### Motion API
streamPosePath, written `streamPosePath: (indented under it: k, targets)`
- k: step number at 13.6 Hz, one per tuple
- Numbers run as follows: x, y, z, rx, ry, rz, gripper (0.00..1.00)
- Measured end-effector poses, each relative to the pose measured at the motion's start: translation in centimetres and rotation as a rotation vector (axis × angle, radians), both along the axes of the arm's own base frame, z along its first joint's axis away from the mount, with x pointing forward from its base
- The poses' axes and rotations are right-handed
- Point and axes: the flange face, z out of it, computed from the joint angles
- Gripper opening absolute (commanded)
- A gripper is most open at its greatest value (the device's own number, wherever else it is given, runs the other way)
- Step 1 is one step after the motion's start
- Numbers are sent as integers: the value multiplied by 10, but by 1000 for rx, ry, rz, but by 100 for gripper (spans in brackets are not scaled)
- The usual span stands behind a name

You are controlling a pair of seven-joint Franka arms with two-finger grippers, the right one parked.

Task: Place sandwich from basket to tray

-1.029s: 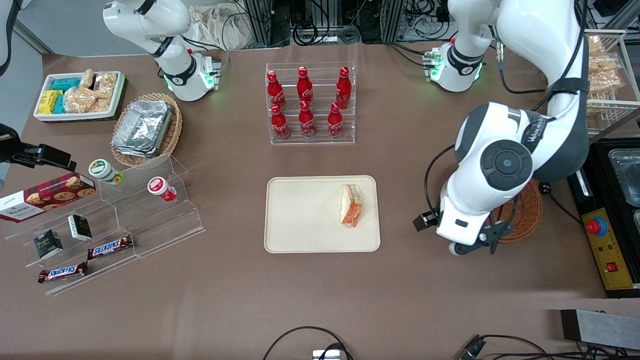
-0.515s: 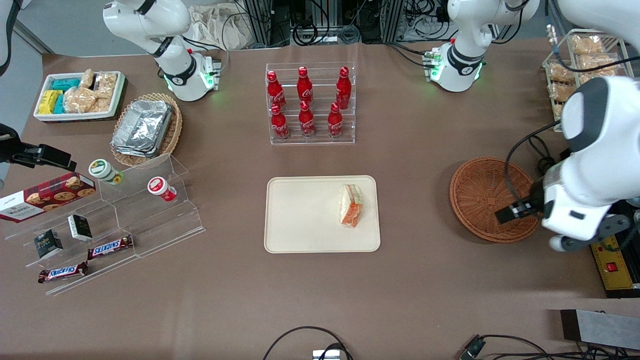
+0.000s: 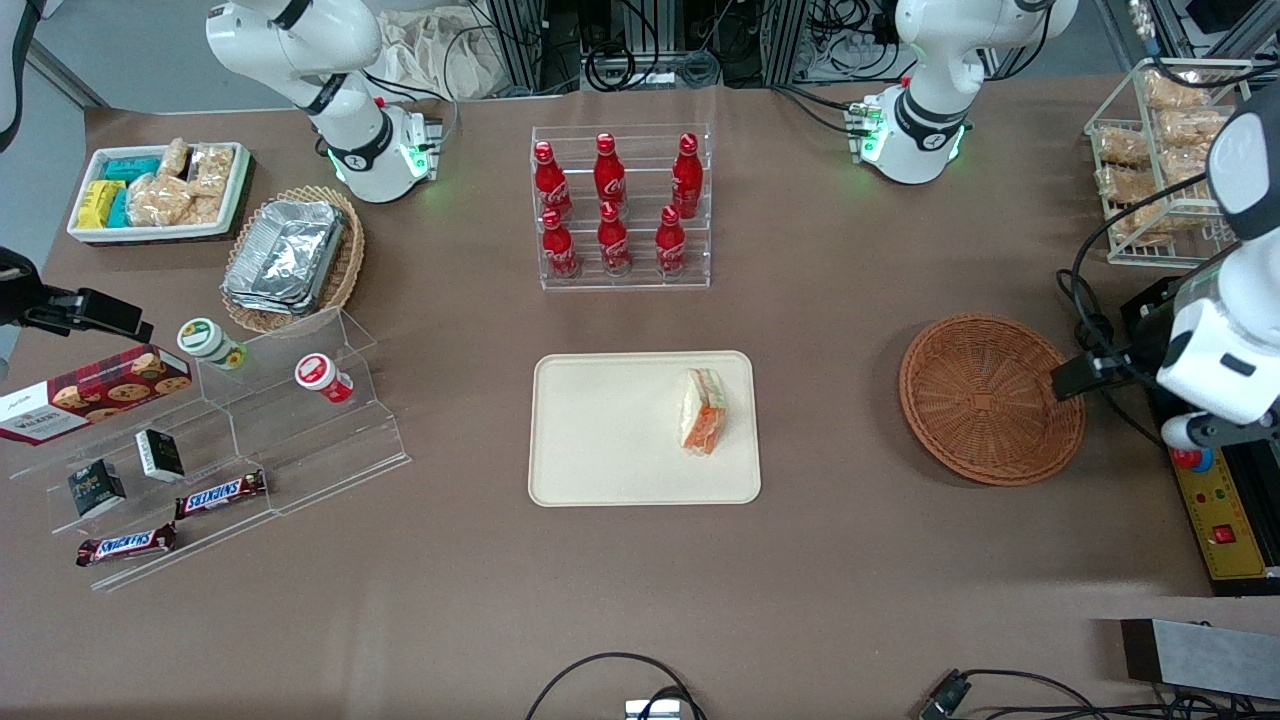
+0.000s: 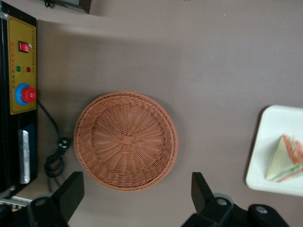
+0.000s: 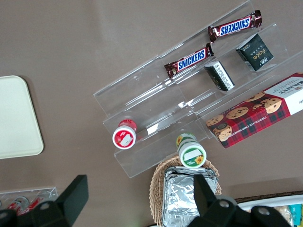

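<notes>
The wrapped sandwich (image 3: 702, 411) (image 4: 283, 160) lies on the cream tray (image 3: 610, 430) (image 4: 270, 127), near the tray's edge that faces the basket. The round reddish-brown basket (image 3: 990, 398) (image 4: 125, 140) holds nothing and sits toward the working arm's end of the table. My gripper (image 4: 136, 194) hangs open high above the table just beside the basket's rim, nothing between its fingers (image 4: 71, 193). In the front view the left arm's wrist (image 3: 1215, 365) is at the table's edge, past the basket.
A rack of red bottles (image 3: 622, 210) stands farther from the front camera than the tray. A yellow control box with a red button (image 3: 1215, 490) (image 4: 21, 71) and a wire rack of snacks (image 3: 1160, 160) are near the wrist. Acrylic shelves (image 3: 230, 440) stand toward the parked arm's end.
The left arm has swung off the basket toward its own end of the table, uncovering the empty basket. The sandwich stays still on the tray.
</notes>
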Motion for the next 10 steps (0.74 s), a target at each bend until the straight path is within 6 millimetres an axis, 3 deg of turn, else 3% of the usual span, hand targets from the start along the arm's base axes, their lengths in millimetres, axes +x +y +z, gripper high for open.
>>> streamPosePath:
  k: [7,10]
  targets:
    - [-47,9,39,13,-18,-36,100]
    - [-65,29,55,16,-29,-61,100]
